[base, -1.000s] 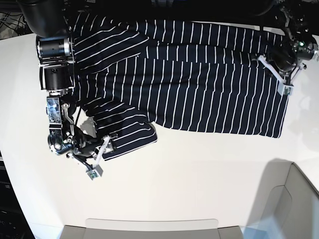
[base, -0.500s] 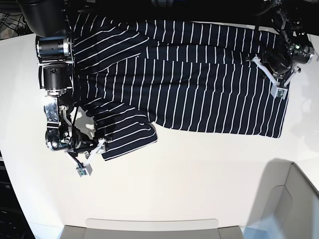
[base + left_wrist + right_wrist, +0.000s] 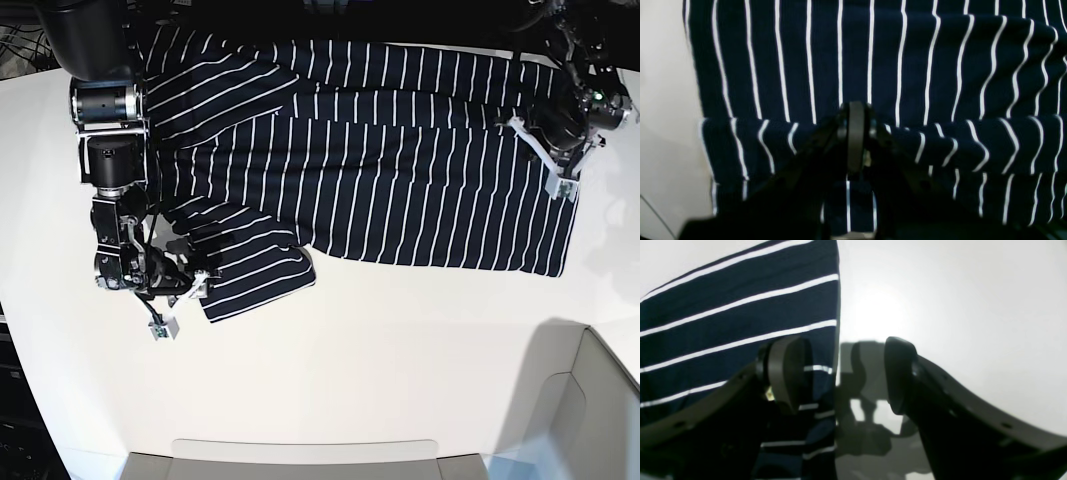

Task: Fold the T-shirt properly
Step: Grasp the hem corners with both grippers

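A: Where is the T-shirt (image 3: 380, 170) lying, and how much room is showing around it?

B: It is spreading across the far part of the white counter (image 3: 380, 370), with its long edge running along the back. The near half of the counter is showing bare and smooth, and a pale bin corner (image 3: 590, 400) is sitting at the near right of the base view; I cannot tell what is in it.

A: What is the right end effector (image 3: 843, 373) doing?

B: It is hovering at the sleeve's hem edge with its jaws spread apart. In its wrist view one dark pad is sitting over the striped cloth and the other over bare counter, with nothing clamped between them.

A: And the left end effector (image 3: 856, 140)?

B: It is hovering above a raised fold near the shirt's bottom hem, its jaws closed together and holding nothing.

A: How is the cloth looking?

B: Soft, dark navy, with thin white stripes that are bending and breaking where the folds are lying.
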Controlling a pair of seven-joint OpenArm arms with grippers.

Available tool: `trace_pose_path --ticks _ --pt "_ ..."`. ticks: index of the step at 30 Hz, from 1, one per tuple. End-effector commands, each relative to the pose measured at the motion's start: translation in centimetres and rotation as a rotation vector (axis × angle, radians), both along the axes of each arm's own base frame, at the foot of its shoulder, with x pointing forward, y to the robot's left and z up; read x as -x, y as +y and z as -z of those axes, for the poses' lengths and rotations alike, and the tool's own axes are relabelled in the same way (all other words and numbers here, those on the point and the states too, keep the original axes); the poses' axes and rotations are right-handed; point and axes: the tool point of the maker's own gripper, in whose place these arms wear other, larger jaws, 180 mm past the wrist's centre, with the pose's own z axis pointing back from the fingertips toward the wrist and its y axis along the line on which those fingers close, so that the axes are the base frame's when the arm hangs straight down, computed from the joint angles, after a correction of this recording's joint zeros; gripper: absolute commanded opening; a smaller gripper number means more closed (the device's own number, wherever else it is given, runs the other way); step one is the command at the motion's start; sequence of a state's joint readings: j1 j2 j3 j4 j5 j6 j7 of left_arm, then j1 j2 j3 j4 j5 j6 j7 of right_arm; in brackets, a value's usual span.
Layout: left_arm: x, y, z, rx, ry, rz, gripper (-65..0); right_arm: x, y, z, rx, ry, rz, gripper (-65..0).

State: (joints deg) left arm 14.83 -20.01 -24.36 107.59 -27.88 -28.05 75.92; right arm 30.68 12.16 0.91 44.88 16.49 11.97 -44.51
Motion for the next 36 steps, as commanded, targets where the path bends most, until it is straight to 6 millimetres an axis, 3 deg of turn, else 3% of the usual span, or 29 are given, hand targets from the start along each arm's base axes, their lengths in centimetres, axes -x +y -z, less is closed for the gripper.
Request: trace_pose_path --ticks 1,6,11,14,17,21,26,36 --pt "-1.2 0.6 -1.3 -0.022 -0.049 0.002 -65.0 -1.2 0.6 -1.4 -0.010 -0.029 -0.012 -27.6" --pt "-4.5 0.9 -3.5 -0.026 -0.141 -0.001 -64.3 -1.2 0.8 -1.5 -0.013 -0.030 -0.014 -27.6" --pt "-9.0 2.8 -5.4 -0.013 -0.213 -0.035 -48.1 -1.3 0.8 -1.6 -0.013 -0.032 -0.014 -27.6" --pt "-11.3 4.3 -5.4 0.022 -0.229 -0.075 -44.8 -1.3 0.6 -1.6 -0.010 -0.032 -0.012 -27.6" --pt "-13.5 6.3 -4.4 0.065 -0.239 -0.125 -44.6 -1.3 0.4 -1.6 -0.006 -0.031 -0.011 -27.6" --pt "-16.0 8.4 -1.5 0.081 -0.204 -0.136 -44.5 -1.3 0.4 -1.6 -0.006 -0.031 -0.011 -27.6" --pt "-17.1 11.2 0.7 0.091 -0.209 -0.200 -43.2 -1.2 0.4 -1.5 -0.005 -0.028 -0.011 -27.6" --pt "-18.4 12.6 2.5 0.098 -0.225 -0.247 -42.2 -1.2 0.6 -1.5 -0.008 -0.027 -0.013 -27.6"
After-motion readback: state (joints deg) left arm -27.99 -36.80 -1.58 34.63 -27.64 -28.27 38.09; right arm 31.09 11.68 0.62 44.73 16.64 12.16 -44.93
